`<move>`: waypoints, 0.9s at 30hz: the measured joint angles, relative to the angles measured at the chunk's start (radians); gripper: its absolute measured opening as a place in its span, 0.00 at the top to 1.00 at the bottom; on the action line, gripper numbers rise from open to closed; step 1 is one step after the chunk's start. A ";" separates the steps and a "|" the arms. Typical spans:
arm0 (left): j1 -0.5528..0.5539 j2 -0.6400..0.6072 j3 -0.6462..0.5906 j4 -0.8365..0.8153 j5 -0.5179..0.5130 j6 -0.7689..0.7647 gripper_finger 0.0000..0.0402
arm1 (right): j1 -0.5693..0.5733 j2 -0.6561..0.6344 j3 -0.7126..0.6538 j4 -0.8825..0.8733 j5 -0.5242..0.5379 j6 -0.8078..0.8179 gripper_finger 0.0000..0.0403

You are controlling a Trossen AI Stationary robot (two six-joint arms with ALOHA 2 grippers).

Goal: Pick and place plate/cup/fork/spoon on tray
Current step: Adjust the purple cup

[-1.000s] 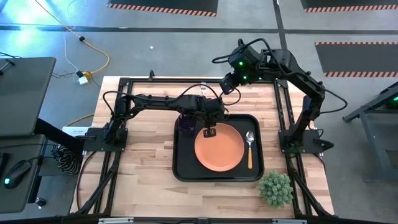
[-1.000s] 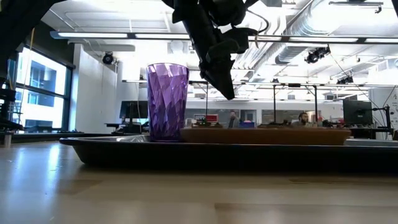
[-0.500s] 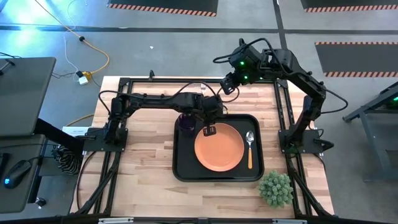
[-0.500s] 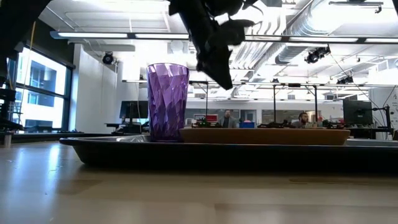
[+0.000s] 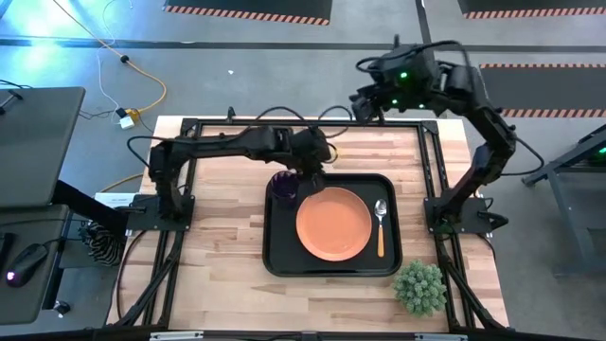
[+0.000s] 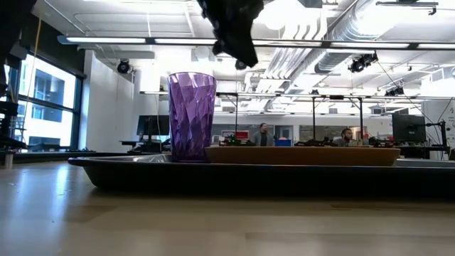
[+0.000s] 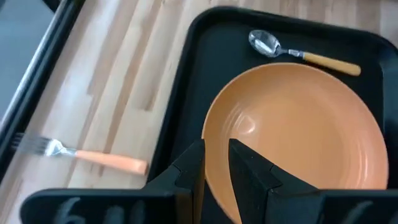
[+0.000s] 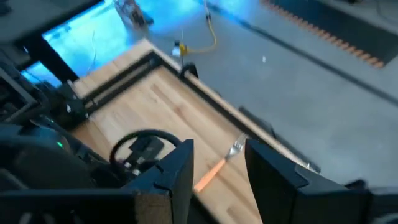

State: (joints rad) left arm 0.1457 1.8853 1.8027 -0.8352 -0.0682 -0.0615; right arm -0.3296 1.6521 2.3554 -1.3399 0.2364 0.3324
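The fork (image 7: pixel 93 157) lies on the worktop (image 5: pixel 218 256) just outside the tray (image 5: pixel 276 260), apparently the last piece. The left gripper (image 7: pixel 214 165) hangs empty above the plate (image 5: pixel 333 224), fingers narrowly apart. The right gripper (image 8: pixel 217 165), open, looks toward the fork.

In the high view the fork cannot be made out, and the left claw (image 5: pixel 315 163) merges with its dark wrist above the tray's (image 5: pixel 275 256) far rim, so its fingers cannot be told there. The low view cuts that arm off at the top edge, and the tray's near wall hides the spoon. The plate's (image 6: pixel 306 155) left end covers a bit of the cup's base. In the left wrist view the bottom edge crops the plate, and the fork's (image 7: pixel 81 155) tines are smeared. The right wrist view is blurred; the right claw's (image 8: pixel 219 163) near finger overlaps the fork's handle end
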 joint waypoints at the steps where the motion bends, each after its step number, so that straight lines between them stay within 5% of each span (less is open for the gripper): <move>1: 0.000 -0.011 0.000 0.007 0.000 -0.009 0.84 | -0.008 -0.010 0.000 0.004 0.000 -0.013 0.66; 18: 0.005 -0.276 -0.002 -0.151 -0.120 -0.199 0.84 | -0.060 -0.057 -0.043 -0.230 0.070 -0.155 0.66; 27: -0.017 -0.403 -0.153 -0.200 -0.210 -0.383 0.84 | -0.095 -0.084 -0.284 -0.190 -0.116 -0.287 0.66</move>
State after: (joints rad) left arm 0.1288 1.4822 1.6501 -1.0355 -0.2779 -0.4446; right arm -0.4246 1.5680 2.0711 -1.5304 0.1201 0.0452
